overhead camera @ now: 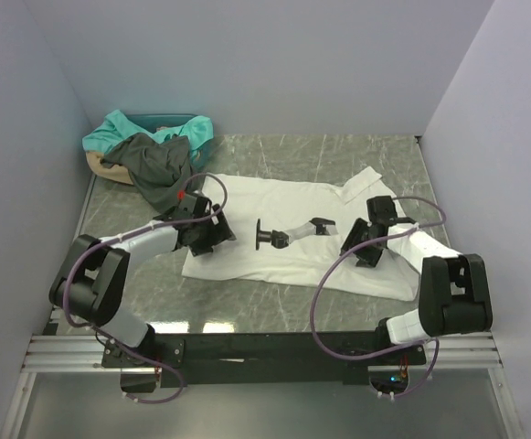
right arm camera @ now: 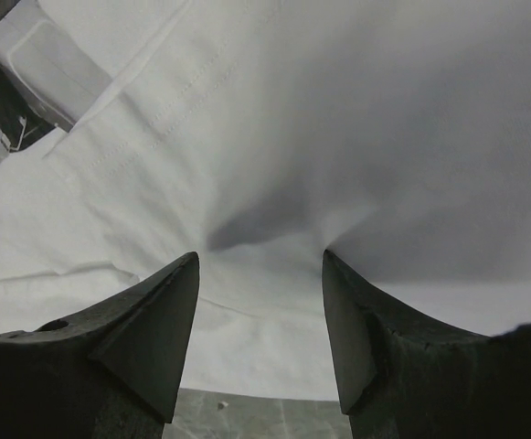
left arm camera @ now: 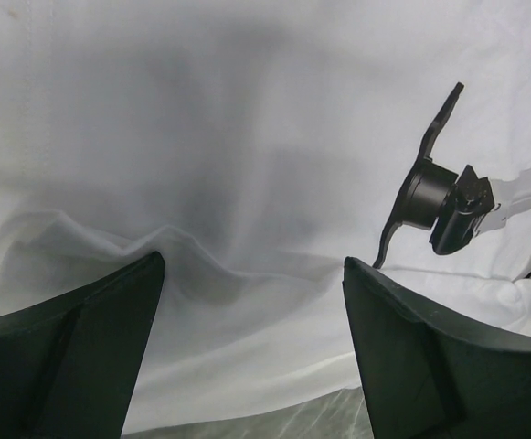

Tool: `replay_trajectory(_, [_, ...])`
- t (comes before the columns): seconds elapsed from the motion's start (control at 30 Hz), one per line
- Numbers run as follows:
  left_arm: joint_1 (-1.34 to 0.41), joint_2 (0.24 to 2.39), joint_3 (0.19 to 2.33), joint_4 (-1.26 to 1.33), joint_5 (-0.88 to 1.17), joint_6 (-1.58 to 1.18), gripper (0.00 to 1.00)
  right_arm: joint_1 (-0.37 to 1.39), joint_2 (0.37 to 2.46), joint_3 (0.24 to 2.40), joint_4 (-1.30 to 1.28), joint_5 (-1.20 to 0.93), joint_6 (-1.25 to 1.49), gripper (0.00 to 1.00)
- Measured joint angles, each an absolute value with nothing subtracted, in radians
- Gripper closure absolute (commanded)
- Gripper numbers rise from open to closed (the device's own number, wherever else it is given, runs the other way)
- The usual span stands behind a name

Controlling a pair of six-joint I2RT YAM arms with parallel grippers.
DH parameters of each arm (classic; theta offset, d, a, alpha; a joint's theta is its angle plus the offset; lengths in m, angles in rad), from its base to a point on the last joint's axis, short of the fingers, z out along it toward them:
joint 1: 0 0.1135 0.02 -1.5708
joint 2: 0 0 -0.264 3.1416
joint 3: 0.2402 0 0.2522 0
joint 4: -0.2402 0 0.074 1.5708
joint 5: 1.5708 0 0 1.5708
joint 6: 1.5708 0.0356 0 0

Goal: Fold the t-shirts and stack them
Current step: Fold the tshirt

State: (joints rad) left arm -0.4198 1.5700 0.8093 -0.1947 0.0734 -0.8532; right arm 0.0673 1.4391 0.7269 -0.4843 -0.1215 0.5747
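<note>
The left gripper (left arm camera: 251,265) sits low over the near left edge of the white t-shirt (overhead camera: 279,197), fingers spread, with a soft ridge of cloth between them. The right gripper (right arm camera: 260,261) is spread too, over a pucker near the shirt's right side. The shirt lies spread on the table (overhead camera: 338,151). The dark grey t-shirt (overhead camera: 155,166) and the teal t-shirt (overhead camera: 119,128) are heaped in the far left corner

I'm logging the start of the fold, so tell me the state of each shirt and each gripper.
white t-shirt: spread on the table, unfolded, print up
dark grey t-shirt: crumpled, hanging over the basket edge
teal t-shirt: crumpled in the basket
left gripper: open, over the white cloth
right gripper: open, over the white cloth
</note>
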Motion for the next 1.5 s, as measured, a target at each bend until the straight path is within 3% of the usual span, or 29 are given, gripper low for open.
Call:
replay_trajectory(0.27, [-0.434, 1.465, 0.775, -0.401, 0.07, -0.847, 0.09, 0.067, 1.353, 0.716, -0.683, -0.091, 0.59, 0.36])
replay_trajectory(0.47, [-0.434, 1.475, 0.906, -0.546, 0.047, -0.813, 0.08, 0.063, 1.322, 0.906, -0.794, -0.054, 0.572, 0.34])
replay_trajectory(0.7, [-0.433, 1.589, 1.073, -0.505, 0.025, -0.787, 0.08, -0.03, 1.373, 1.002, -0.739, -0.034, 0.524, 0.34])
replay_trajectory(1.17, [-0.432, 1.68, 0.987, -0.398, 0.02, -0.771, 0.08, -0.21, 1.517, 0.945, -0.624, -0.035, 0.451, 0.35])
replay_trajectory(1.5, [-0.432, 1.68, 0.979, -0.363, 0.021, -0.764, 0.08, -0.199, 1.408, 0.922, -0.624, -0.002, 0.448, 0.36])
